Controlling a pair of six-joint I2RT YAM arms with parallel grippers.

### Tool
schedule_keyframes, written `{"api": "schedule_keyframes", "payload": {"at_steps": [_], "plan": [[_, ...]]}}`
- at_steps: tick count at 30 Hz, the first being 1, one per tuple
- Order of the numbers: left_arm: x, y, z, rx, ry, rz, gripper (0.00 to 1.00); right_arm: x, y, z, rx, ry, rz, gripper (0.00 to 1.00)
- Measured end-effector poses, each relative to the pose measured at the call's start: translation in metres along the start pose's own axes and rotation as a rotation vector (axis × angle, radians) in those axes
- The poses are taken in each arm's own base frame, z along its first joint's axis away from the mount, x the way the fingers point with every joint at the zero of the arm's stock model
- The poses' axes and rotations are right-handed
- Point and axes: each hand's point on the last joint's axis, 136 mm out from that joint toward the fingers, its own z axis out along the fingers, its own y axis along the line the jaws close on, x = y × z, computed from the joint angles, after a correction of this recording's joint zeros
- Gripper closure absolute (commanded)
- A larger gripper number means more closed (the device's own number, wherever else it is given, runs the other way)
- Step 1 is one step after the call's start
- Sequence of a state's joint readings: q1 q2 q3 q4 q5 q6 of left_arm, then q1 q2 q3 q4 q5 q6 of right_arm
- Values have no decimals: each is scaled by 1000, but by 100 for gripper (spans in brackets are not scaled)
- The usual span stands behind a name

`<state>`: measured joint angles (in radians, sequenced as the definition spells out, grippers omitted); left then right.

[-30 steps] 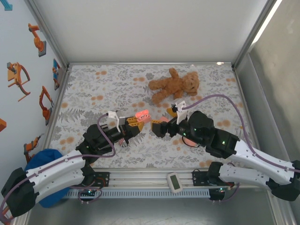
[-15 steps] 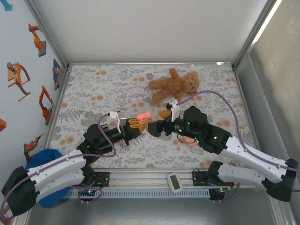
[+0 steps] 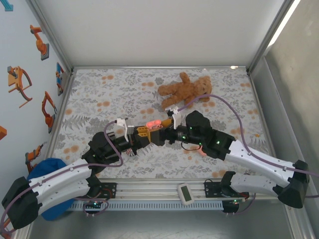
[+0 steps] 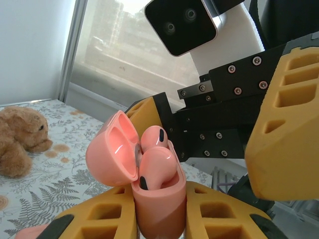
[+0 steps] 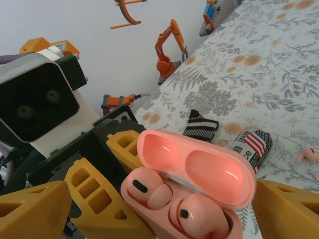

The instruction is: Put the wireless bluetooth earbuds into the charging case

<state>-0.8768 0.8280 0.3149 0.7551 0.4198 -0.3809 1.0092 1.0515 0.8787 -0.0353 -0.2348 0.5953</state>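
The left gripper [image 4: 158, 226] is clamped on the open pink case [image 4: 152, 201], which holds 2 earbuds [image 4: 157, 167]. The right gripper [image 5: 159, 201] stands wide around the case and grips nothing; whether a pad touches it is unclear. In the left wrist view its yellow finger [image 4: 284, 129] blocks the right side, with the teddy [image 4: 20, 142] far left. The right wrist view shows 1 loose earbud [image 5: 307, 155] on the table [image 5: 279, 74], near a striped scrap [image 5: 202, 124] and a flag scrap [image 5: 254, 144].
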Motion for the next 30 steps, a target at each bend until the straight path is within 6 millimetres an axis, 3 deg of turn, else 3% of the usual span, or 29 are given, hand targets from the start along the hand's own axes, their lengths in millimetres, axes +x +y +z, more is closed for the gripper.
{"api": "schedule_keyframes", "payload": {"at_steps": [10, 30], "plan": [[-4, -3, -3, 4, -11, 5, 89, -5, 6, 1, -26, -12, -2, 14], [-9, -6, -5, 10, -24, 12, 89, -24, 27, -18, -100, -91, -35, 16]]}}
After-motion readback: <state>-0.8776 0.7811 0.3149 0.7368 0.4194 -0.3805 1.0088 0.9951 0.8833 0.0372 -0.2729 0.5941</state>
